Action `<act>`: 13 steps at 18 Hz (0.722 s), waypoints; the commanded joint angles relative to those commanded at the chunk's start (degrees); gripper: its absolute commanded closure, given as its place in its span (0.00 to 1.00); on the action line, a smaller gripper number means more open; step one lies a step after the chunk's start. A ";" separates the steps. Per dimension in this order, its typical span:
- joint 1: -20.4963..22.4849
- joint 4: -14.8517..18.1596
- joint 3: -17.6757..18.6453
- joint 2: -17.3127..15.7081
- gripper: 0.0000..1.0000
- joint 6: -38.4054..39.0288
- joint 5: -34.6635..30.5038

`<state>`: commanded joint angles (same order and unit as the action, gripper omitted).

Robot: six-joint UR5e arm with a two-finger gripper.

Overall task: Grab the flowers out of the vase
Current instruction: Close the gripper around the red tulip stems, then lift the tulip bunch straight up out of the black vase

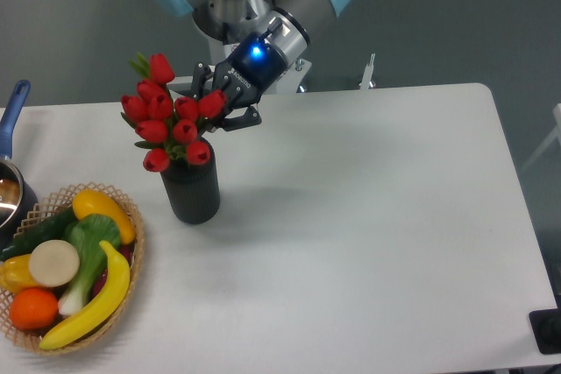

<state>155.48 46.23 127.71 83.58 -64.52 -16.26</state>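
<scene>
Claw (219, 104) sits at the right side of the flowers (171, 122), its fingers pinching the bunch among the upper blooms; the exact contact is partly hidden by the red heads.

Flowers: heads stand above the mouth of the vase (190, 192), the bunch tilted a little to the left. The lowest blooms hang at the rim. Stems cannot be seen, so whether their ends are in the vase or only just above it cannot be told. Judgement: lower stems most likely inside.

Vase: upright on the bench (368, 216), left of centre, not touched by the claw.

Progress, as judged from this view:
- Grasp made: done.
- Lift: under way at most; bunch not clear of the vase.
- Left to do: draw the stems straight up and fully out of the mouth, then hold the bunch free.

Risk: a pull off the vertical could drag the stems against the rim and tip the vase, which is tall and narrow. The grip is high on the bunch, so single stems may slip.

Nearby: basket (131, 251) of fruit and vegetables at front left, just beside the vase; a pot (10, 183) with a blue handle at the left edge. Neither is in the lift path.
</scene>
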 joint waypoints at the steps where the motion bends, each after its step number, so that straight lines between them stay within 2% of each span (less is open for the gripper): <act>1: 0.00 0.00 -0.35 0.00 1.00 0.79 0.35; 5: 0.09 0.09 -1.67 0.09 1.00 4.22 2.11; 13: 1.14 0.00 -1.76 -1.32 1.00 7.30 2.55</act>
<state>156.62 46.23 125.95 82.27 -57.22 -13.71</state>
